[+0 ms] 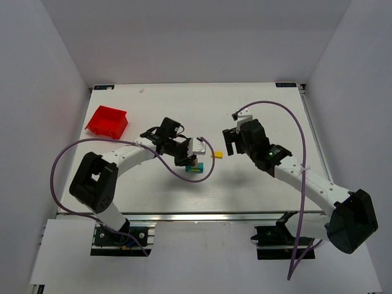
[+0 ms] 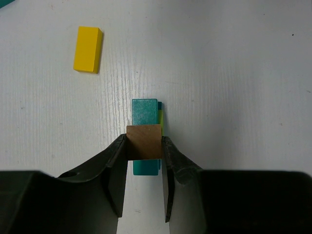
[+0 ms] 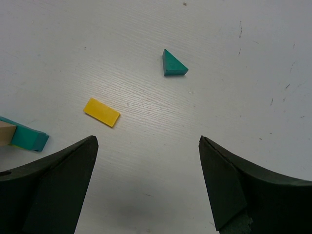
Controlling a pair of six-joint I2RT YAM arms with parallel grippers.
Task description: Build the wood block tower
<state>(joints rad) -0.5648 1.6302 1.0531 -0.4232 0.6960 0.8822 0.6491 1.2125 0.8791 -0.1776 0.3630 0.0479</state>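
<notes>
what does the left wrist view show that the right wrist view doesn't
Only left wrist: the left claw closed on the tan block atop the wood block tower. Only right wrist: the whole teal triangle and the open right claw. Both: the loose yellow block and the tower, barely in frame for the right wrist.

a robot lab enclosure (white walls point(image 1: 202, 37) around the table point(image 1: 184, 104)).
</notes>
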